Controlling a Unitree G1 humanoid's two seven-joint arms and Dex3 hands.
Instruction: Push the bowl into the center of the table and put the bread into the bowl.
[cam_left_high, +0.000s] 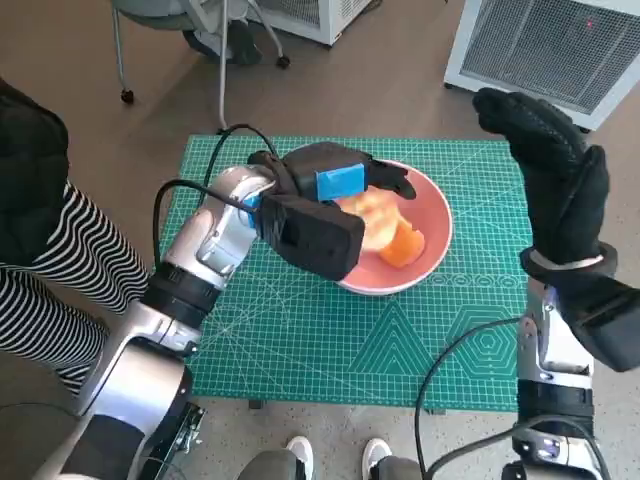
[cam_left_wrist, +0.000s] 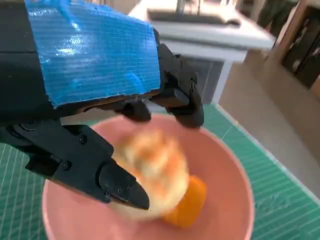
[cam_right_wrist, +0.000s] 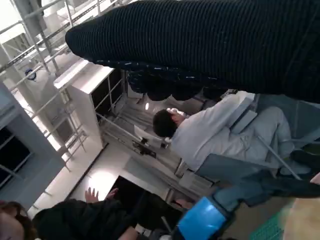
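The pink bowl (cam_left_high: 432, 215) stands on the green cutting mat (cam_left_high: 300, 340), a little behind the mat's middle. A pale, browned bread roll (cam_left_high: 365, 212) is dropping into it. My left hand (cam_left_high: 325, 195) hovers over the bowl's left half, fingers spread above the roll. In the left wrist view the blurred bread (cam_left_wrist: 152, 170) is falling into the bowl (cam_left_wrist: 225, 165) between the thumb (cam_left_wrist: 117, 182) and the fingers (cam_left_wrist: 182, 102), which stand clear of it. My right hand (cam_left_high: 555, 180) is raised high at the table's right side, fingers apart, holding nothing.
An orange piece of food (cam_left_high: 404, 245) lies in the bowl. A person in striped trousers (cam_left_high: 60, 270) sits at the left. A white grilled unit (cam_left_high: 555, 45) stands behind the table. The right wrist view shows a seated person in white (cam_right_wrist: 220, 132).
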